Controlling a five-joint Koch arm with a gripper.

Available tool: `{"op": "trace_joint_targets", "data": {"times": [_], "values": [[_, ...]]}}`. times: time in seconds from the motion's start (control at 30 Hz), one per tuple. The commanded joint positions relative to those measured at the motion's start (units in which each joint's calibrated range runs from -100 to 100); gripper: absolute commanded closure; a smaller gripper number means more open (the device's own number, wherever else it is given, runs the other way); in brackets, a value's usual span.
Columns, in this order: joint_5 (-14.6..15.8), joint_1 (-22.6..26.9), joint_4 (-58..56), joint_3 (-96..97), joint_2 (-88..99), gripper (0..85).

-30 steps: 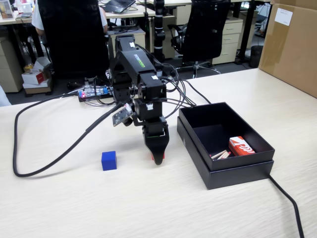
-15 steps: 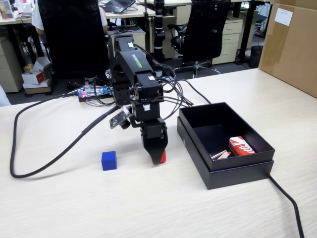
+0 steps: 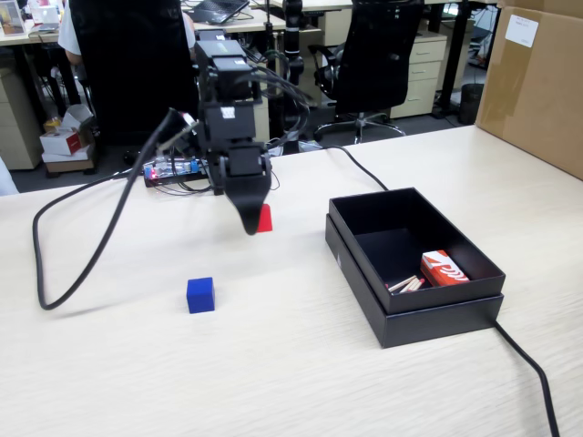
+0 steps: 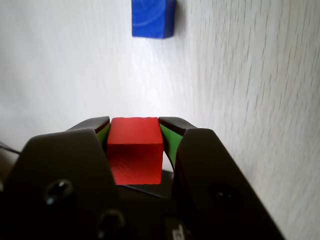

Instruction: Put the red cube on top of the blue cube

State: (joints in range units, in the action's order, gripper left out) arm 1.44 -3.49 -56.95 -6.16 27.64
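Note:
My gripper [image 3: 254, 221] is shut on the red cube [image 3: 264, 218] and holds it clear above the table. In the wrist view the red cube [image 4: 135, 148] sits squeezed between the two green-padded jaws of the gripper [image 4: 134, 127]. The blue cube [image 3: 200, 295] stands alone on the pale wooden table, nearer the camera and to the left of the gripper in the fixed view. In the wrist view the blue cube [image 4: 152, 18] shows at the top edge, ahead of the jaws and slightly right.
An open black box [image 3: 360, 259] stands to the right, holding a red-and-white packet [image 3: 444, 269] and some sticks. A black cable [image 3: 100, 237] loops on the left of the table, another [image 3: 528, 369] trails from the box. A cardboard box [image 3: 537, 82] stands far right.

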Motion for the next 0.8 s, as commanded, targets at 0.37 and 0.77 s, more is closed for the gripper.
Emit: {"op": "trace_joint_targets", "data": {"times": [0.37, 0.77], "values": [[-4.3, -6.9, 8.8, -2.7, -2.5, 83.0], [-4.8, -8.2, 11.3, -0.7, -11.3, 82.9]]}}
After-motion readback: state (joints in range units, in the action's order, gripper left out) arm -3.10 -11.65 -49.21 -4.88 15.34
